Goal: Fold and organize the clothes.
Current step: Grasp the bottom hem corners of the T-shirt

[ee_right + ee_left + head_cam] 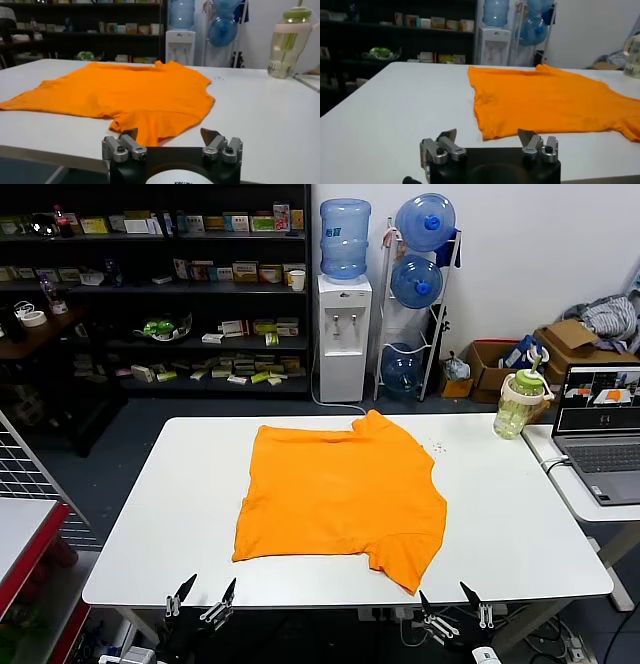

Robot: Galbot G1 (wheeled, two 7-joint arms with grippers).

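Left end effector (201, 596) and right end effector (450, 604) both sit low at the near edge of the worktop (160, 514), fingers spread wide, holding nothing. Orange T-shirt (340, 494) lies flat mid-worktop, its near corner close to the right one.

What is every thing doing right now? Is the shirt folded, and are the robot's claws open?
orange T-shirt: lying flat on the table, spread out, not folded, plain side up
left gripper: open, holding nothing, at the table's near edge
right gripper: open, holding nothing, at the table's near edge
green bottle: upright, lid on
laptop: open, screen lit
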